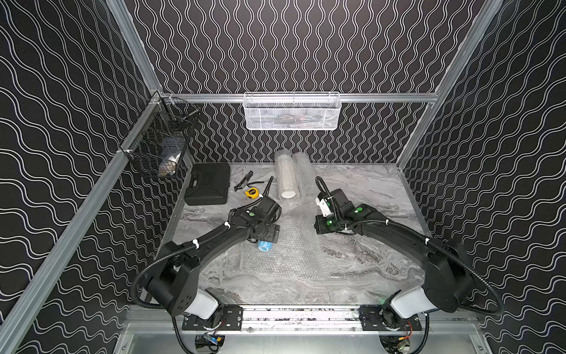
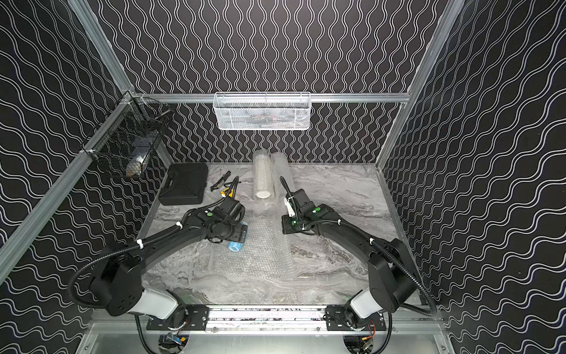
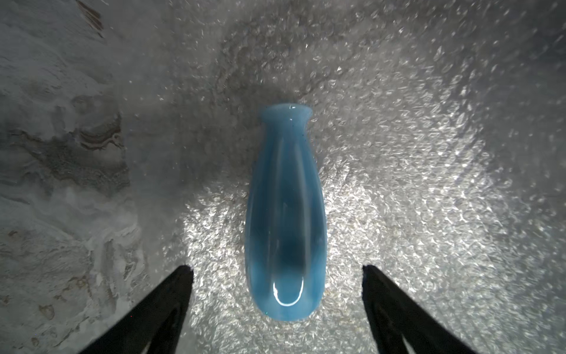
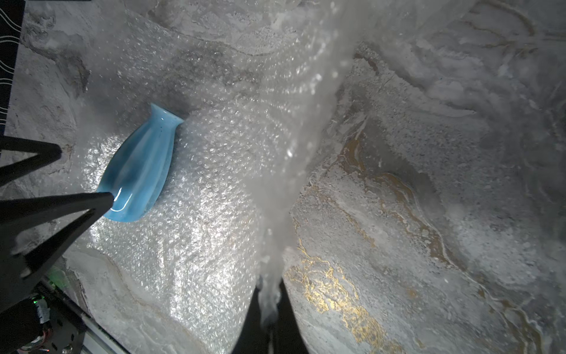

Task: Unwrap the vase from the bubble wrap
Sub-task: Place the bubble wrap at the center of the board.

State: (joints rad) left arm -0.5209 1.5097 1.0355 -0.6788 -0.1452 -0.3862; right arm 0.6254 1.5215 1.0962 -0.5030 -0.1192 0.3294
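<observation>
In the left wrist view, your left gripper is open. Its jaws stand either side of the base of the vase and touch neither flank. The blue vase lies on its side, bare, on the spread bubble wrap, with its mouth pointing away from the fingertips. The sheet's edge runs close beside one finger, with bare table beyond it.

In the right wrist view, your right gripper is closed on a pinched ridge of the wrap. The ridge rises away from the jaws in a taut fold. The vase lies off to the side of that fold, with one left finger at its base.

In both top views, the vase peeks out from under the left wrist, on the flat sheet between the two arms.

I judge the unwrapping nearly done, since no wrap covers the vase. What remains is to separate the two, and that calls for closing the left jaws squarely on the widest part of the body. It is glossy and rounded, so it may squirt out or roll.

There is open table behind both grippers, toward the arm bases. Ahead of the left gripper are a tape measure, a black case and spare rolls, so avoid that direction.
</observation>
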